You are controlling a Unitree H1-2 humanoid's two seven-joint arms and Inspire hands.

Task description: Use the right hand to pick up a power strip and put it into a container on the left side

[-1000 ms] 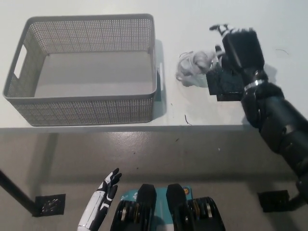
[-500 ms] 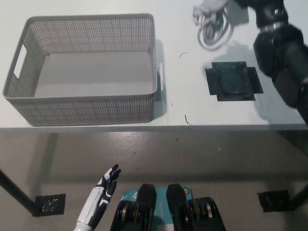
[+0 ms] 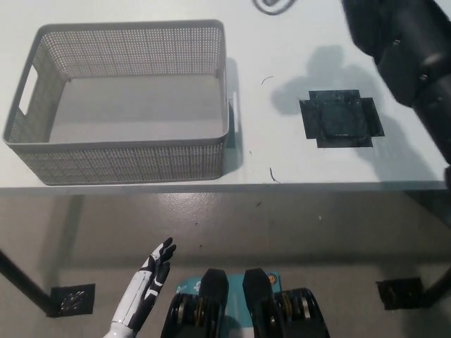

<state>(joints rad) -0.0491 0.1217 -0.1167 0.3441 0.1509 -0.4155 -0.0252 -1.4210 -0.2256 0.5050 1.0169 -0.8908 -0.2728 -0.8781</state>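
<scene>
1. The table (image 3: pixel 296 165) is white and fills the upper part of the head view — its front edge runs straight across, with grey floor (image 3: pixel 232 225) below it.
2. A grey mesh basket (image 3: pixel 120 158) stands on the table's left part, close to the front edge; it has perforated walls and a handle slot in its left end.
3. A black cross-shaped mat (image 3: pixel 342 121) lies flat on the table's right part, well apart from the basket.
4. A loop of white cable (image 3: pixel 275 5) hangs from the right hand above the table — cut off by the picture's top.
</scene>
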